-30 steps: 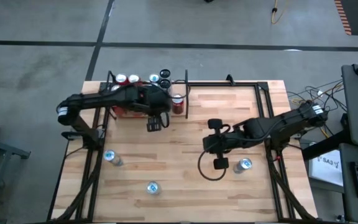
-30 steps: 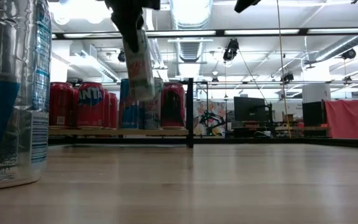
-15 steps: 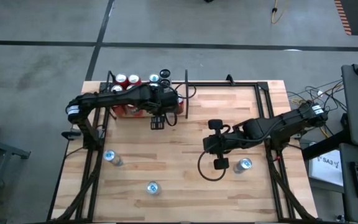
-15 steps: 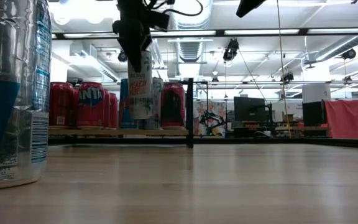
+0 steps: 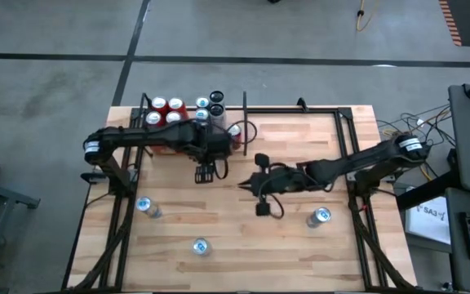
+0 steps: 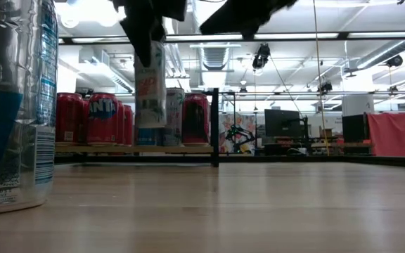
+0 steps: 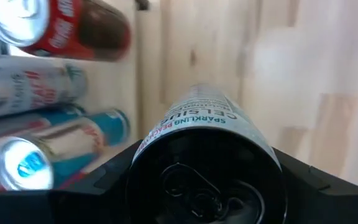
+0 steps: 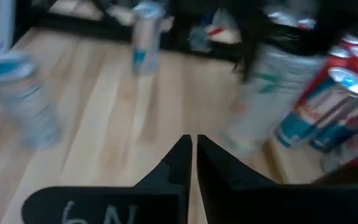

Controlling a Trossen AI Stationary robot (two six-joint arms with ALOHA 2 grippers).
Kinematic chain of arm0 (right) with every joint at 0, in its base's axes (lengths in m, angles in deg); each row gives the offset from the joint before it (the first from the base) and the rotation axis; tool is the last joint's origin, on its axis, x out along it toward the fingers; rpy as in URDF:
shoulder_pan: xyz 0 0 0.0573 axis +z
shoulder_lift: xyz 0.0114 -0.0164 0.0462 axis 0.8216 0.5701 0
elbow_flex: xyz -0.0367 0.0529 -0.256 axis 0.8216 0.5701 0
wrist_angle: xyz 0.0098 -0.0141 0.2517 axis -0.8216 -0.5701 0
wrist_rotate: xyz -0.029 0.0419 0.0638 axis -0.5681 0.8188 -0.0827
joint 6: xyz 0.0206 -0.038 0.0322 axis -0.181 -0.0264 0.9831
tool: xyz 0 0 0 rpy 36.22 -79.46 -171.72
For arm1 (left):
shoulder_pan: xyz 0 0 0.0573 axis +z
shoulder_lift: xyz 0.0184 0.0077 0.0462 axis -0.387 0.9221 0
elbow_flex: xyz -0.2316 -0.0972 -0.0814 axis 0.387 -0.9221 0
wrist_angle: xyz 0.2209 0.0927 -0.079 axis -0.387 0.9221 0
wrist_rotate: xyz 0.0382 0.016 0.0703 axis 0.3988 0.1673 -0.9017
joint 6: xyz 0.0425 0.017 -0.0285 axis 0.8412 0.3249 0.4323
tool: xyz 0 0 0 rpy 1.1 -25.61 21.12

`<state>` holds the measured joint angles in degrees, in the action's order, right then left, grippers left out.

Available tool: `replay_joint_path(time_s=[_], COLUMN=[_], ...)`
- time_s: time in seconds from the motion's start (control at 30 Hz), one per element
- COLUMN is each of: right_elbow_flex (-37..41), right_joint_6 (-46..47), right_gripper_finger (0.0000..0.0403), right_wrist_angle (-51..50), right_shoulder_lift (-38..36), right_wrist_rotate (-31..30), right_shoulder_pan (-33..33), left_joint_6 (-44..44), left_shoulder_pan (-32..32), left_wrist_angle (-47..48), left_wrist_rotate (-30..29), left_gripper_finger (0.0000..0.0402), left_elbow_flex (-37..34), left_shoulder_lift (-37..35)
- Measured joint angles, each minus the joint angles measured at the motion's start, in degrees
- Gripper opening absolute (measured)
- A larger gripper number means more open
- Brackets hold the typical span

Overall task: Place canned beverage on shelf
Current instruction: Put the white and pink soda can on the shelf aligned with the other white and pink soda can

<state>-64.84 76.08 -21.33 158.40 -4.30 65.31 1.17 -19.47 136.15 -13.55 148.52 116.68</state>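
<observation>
Left gripper (image 6: pixel 145 31) clamped on a slim white can (image 6: pixel 150 84), held off the table in front of the shelf (image 6: pixel 136 148).

I read pale sparkling-drink lettering on the can's side; its long axis stands close to upright, top end in the jaws, base hanging just before the shelved red cans (image 6: pixel 100 118). My right gripper (image 5: pixel 261 196) is closed and empty, mid-table.

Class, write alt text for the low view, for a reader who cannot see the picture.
Seen level across a wooden table, the left gripper comes down from above holding a slim white can upright in the air, in front of a black-framed shelf lined with red and blue cans. A large silver and blue can fills the near left edge.
</observation>
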Motion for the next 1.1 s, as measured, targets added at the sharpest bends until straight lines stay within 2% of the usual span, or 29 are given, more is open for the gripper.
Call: replay_joint_path(time_s=[0.1, 0.3, 0.4, 0.53, 0.6, 0.7, 0.73, 0.8, 0.9, 0.97, 1.1], right_elbow_flex=[3.5, 3.4, 0.7, -3.9, -6.8, -9.6, -10.1, -10.5, -11.1, -11.7, -11.6], right_joint_6=[2.1, 4.3, 3.2, 2.5, 2.1, 3.4, 3.8, 3.9, 4.1, 4.7, 4.8], right_gripper_finger=[0.0013, 0.0031, 0.0071, 0.0153, 0.0198, 0.0261, 0.0279, 0.0311, 0.0346, 0.0359, 0.0363], right_wrist_angle=[10.2, 13.3, 13.7, 12.5, 10.8, 7.4, 7.5, 6.6, 6.6, 7.6, 10.7], right_shoulder_lift=[1.6, 6.6, 10.0, 14.1, 15.8, 17.3, 17.4, 18.0, 19.1, 20.2, 21.8], right_wrist_rotate=[0.6, 1.8, 1.9, 0.7, -3.5, -13.0, -13.5, -12.0, -5.5, -3.4, -3.4], right_shoulder_pan=[-2.4, -4.2, -4.2, -4.4, -4.3, -4.4, -4.5, -4.9, -5.7, -6.2, -7.5], left_joint_6=[-1.2, -2.3, -2.6, -2.5, -2.5, -3.1, -3.3, -3.5, -3.6, -3.6, -3.2], left_shoulder_pan=[-1.3, -3.2, -3.3, -3.2, -3.3, -3.2, -3.3, -3.2, -3.2, -3.2, -3.3], left_wrist_angle=[1.4, 1.8, 0.8, 0.6, 0.5, 0.8, 0.7, 0.8, 0.0, -0.6, -2.5], left_wrist_rotate=[2.2, 2.2, 2.2, 2.1, 2.1, 2.1, 2.1, 2.1, 2.1, 2.0, 2.1], left_gripper_finger=[0.024, 0.024, 0.024, 0.024, 0.024, 0.024, 0.024, 0.024, 0.024, 0.024, 0.024], left_elbow_flex=[0.0, 0.0, 0.0, 0.0, 0.0, 0.0, 0.0, 0.1, 0.1, 0.1, 0.1], left_shoulder_lift=[-1.0, -2.8, -3.1, -3.2, -3.3, -3.3, -3.3, -3.3, -3.3, -3.3, -3.3])
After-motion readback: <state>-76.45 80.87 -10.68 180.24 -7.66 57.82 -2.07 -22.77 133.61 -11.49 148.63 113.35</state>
